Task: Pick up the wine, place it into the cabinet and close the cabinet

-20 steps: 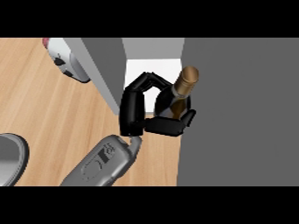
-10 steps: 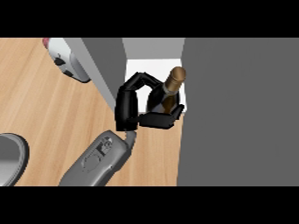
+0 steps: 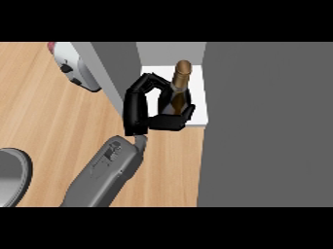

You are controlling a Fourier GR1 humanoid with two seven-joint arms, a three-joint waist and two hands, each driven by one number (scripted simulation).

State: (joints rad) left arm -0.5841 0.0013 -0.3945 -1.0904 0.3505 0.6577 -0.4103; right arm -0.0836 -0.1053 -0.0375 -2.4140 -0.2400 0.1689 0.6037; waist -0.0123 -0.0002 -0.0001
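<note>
Left hand (image 3: 149, 109): fingers and thumb curled round the wine bottle's lower body, centre frame.
Wine bottle (image 3: 181, 78): held upright over the white cabinet (image 3: 198, 104) shelf, neck above the hand.

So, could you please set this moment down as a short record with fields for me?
hand in view: left hand, fingers curled round the bottle
held thing: wine bottle, upright, neck up
bottle's place: over the white cabinet floor, at the opening
cabinet door: grey panel, open
right hand: not in view
task stage: bottle not yet released, door not yet closed
</note>
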